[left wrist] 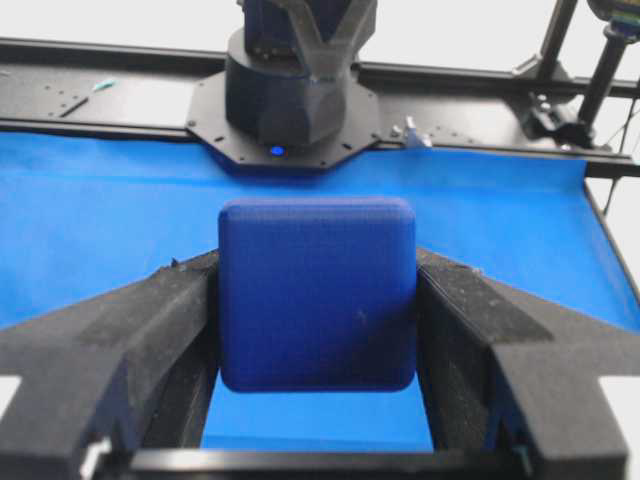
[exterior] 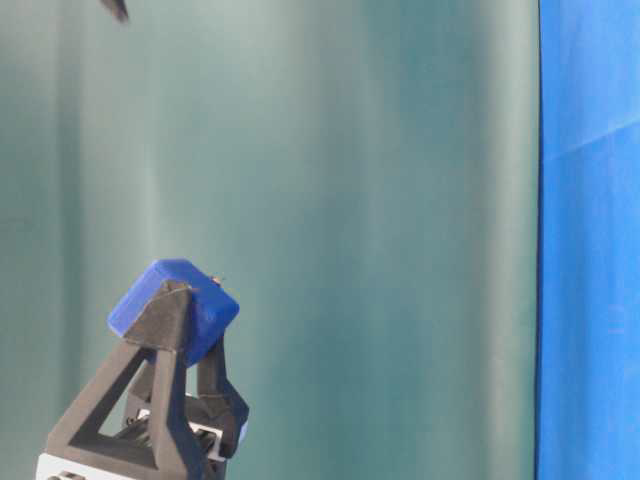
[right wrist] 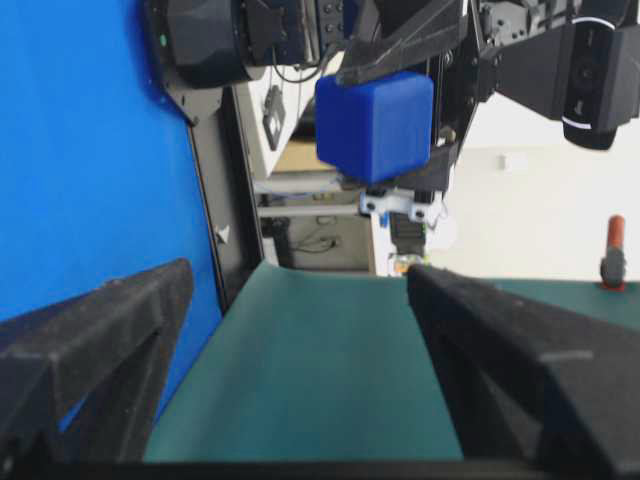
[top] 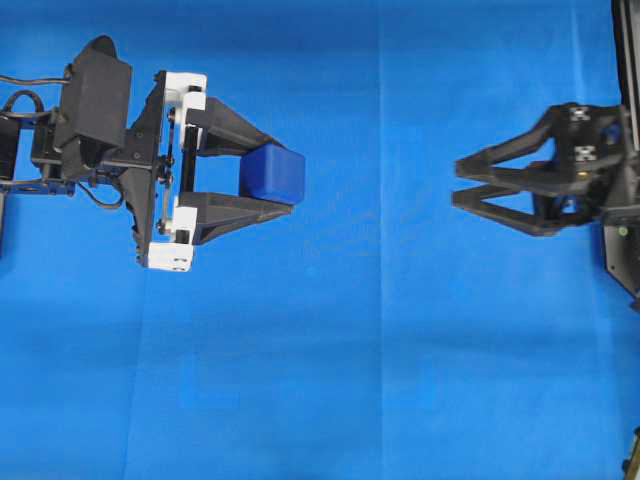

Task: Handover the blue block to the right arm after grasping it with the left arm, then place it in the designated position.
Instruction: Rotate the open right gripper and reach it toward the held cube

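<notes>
Blue cloth (top: pixel 400 350) below, left tool (top: pixel 285 178) grips seemingly unlabelled blue block (top: pixel 272 172).

The blue block (left wrist: pixel 316 292) looks like matt plastic with a fine woven-looking texture (edges rounded). The left gripper's fingers (left wrist: pixel 110 350) appear grainy, rough black; the blue cloth (top: pixel 400 380) shows faint creases.

Left gripper (top: pixel 285 180) clamped level and raised; right gripper (top: pixel 458 183) spread wide, facing it.
</notes>
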Motion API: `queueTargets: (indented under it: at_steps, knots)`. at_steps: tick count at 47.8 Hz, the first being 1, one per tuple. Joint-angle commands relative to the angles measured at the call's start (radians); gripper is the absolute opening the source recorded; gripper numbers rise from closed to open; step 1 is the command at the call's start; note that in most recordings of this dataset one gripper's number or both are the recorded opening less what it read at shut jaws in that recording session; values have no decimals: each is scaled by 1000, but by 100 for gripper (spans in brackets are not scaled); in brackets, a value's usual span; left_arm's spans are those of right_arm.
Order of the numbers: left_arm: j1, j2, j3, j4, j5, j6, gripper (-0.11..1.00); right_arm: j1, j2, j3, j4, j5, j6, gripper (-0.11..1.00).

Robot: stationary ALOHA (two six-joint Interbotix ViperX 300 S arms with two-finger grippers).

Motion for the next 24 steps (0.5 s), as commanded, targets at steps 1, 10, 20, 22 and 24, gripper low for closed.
queueTargets:
  at_steps: [1,10,20,22,24]
  knots:
    - [-2,-20,-11,-2,-11,-3,48,2,46,-63,2,-15,2,94]
    - [-2,-20,-11,0,-11,-3,48,-3,149,-150,0,-26,2,94]
    - [-2,-20,-11,0,-11,-3,48,-6,262,-242,2,-32,2,94]
    - [-2,-21,-11,-2,-11,-3,48,-6,290,-264,0,-37,2,94]
    - [-2,-21,-11,0,-11,-3,48,-6,311,-281,2,-40,2,94]
